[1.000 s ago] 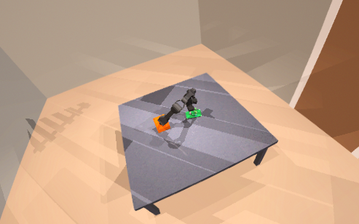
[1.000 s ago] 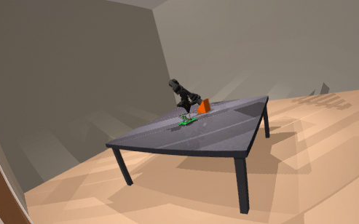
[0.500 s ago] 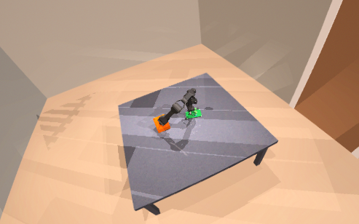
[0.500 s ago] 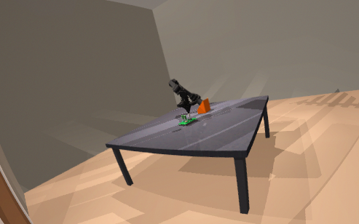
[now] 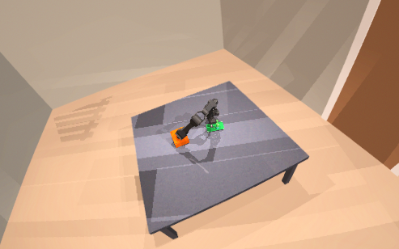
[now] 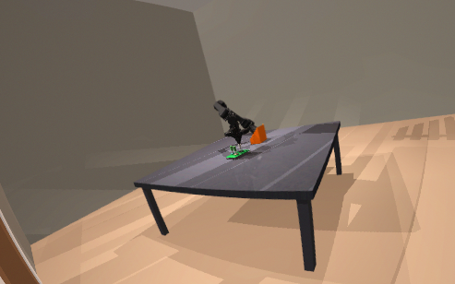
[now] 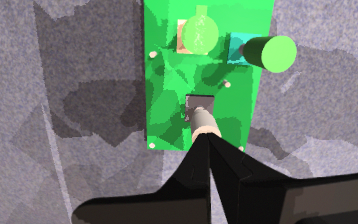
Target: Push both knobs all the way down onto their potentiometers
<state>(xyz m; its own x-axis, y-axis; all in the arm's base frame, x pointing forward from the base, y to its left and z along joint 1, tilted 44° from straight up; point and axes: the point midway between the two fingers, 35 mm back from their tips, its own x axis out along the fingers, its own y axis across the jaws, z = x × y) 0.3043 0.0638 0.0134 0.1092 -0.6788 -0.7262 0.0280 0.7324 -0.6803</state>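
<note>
A green circuit board (image 7: pixel 168 107) (image 5: pixel 214 127) (image 6: pixel 238 153) stands on the grey table. It carries three potentiometers. A grey-beige knob (image 7: pixel 201 121) sits on the nearest one over a dark base. My gripper (image 7: pixel 205 139) (image 5: pixel 212 120) (image 6: pixel 236 140) is shut and empty, its closed fingertips pressing on top of that grey-beige knob. At the far end, a light green knob (image 7: pixel 200 34) sits on a tan potentiometer, and a taller green knob (image 7: pixel 272 52) stands on a teal potentiometer (image 7: pixel 238 46).
The arm's orange base (image 5: pixel 179 138) (image 6: pixel 258 135) is fixed to the table (image 5: pixel 237 170) (image 6: pixel 270 171) beside the board. The table stands on a wooden floor, with walls behind and a brown door at the side.
</note>
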